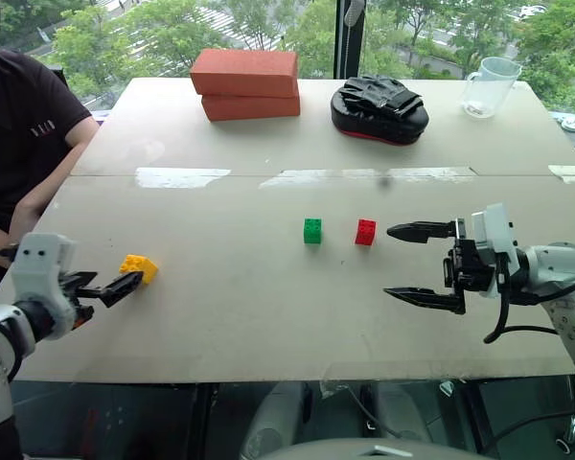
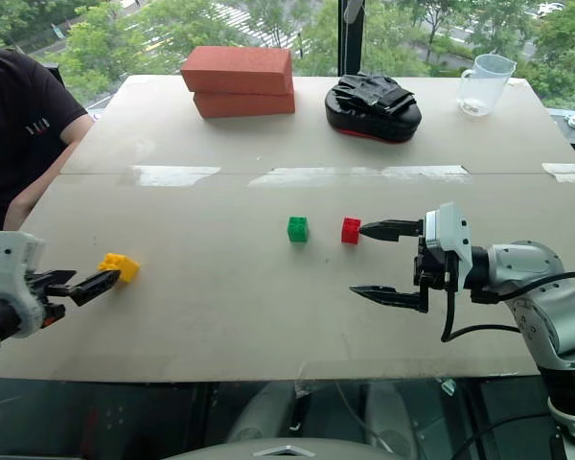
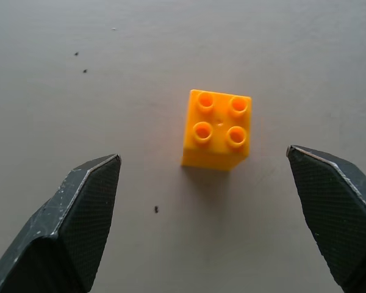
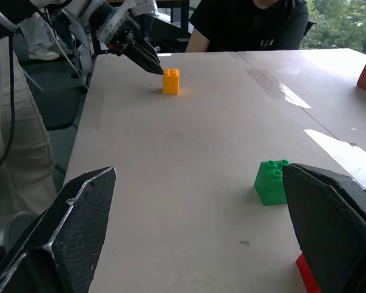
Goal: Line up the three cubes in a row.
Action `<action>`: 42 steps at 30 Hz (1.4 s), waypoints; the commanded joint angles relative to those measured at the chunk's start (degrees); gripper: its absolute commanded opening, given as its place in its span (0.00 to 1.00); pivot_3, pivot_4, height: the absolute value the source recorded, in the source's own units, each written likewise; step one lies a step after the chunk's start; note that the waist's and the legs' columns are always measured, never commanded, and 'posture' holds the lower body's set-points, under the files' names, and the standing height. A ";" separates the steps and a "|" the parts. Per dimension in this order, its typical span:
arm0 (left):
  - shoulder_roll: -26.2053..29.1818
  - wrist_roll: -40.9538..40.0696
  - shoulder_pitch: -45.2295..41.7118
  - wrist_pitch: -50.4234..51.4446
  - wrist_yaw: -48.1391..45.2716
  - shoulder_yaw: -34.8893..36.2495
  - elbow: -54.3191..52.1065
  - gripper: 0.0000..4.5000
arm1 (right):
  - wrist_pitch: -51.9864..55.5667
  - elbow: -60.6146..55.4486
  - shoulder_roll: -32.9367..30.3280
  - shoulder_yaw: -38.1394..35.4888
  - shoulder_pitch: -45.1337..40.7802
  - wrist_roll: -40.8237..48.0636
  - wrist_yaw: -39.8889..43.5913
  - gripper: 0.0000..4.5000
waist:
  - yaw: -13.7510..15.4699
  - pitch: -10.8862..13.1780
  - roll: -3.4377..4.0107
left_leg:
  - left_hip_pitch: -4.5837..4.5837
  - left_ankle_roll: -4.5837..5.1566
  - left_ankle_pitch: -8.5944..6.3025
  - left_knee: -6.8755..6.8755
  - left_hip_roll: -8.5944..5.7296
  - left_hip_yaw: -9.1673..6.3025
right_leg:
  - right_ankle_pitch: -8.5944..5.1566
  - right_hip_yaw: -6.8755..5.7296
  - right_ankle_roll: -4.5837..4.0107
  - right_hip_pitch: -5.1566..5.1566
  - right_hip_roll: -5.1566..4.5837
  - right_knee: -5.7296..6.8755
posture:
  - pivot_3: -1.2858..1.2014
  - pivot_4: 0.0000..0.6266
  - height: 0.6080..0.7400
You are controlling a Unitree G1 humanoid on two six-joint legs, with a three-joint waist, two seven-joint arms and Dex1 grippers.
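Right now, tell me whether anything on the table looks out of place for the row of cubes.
The yellow cube stands far off near the table's left edge, by the open left gripper, while the green cube and red cube stand upright side by side mid-table. Nothing is tipped, spilled or damaged.

Bright window daylight, glare across table

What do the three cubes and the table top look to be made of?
Yellow cube, green cube and red cube: likely moulded plastic, smooth and slightly glossy, with studded tops. Table top: pale matte board, maybe laminate or painted wood, with taped seams that glare.
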 commanded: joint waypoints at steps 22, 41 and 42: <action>8.10 1.96 -28.26 -41.43 -30.87 -34.18 30.00 0.29 | 2.71 -10.03 -1.90 -4.32 5.24 1.33 -7.82 1.00 | 0.44 -0.01 0.06 | -0.16 -0.23 0.08 -0.10 -0.07 -0.09 | 0.01 -0.05 -0.01 -0.01 -0.08 -0.16 | 0.52 0.24 1.00; -5.64 23.58 -63.23 -84.20 -46.97 -53.55 85.10 0.29 | 6.68 -19.19 -5.15 -11.82 16.15 3.54 -15.22 1.00 | -1.51 0.06 -0.11 | -0.35 0.15 -0.11 0.17 -0.06 0.19 | -0.01 0.05 0.08 -0.15 0.33 -0.07 | 0.52 0.24 1.00; -5.77 23.95 -63.48 -84.65 -46.80 -53.46 85.77 0.29 | 6.52 -19.19 -5.26 -11.99 16.45 3.42 -15.18 1.00 | -1.47 0.06 -0.11 | -0.35 0.16 -0.12 0.19 -0.06 0.17 | -0.01 0.03 0.09 -0.12 0.33 -0.07 | 0.52 0.24 1.00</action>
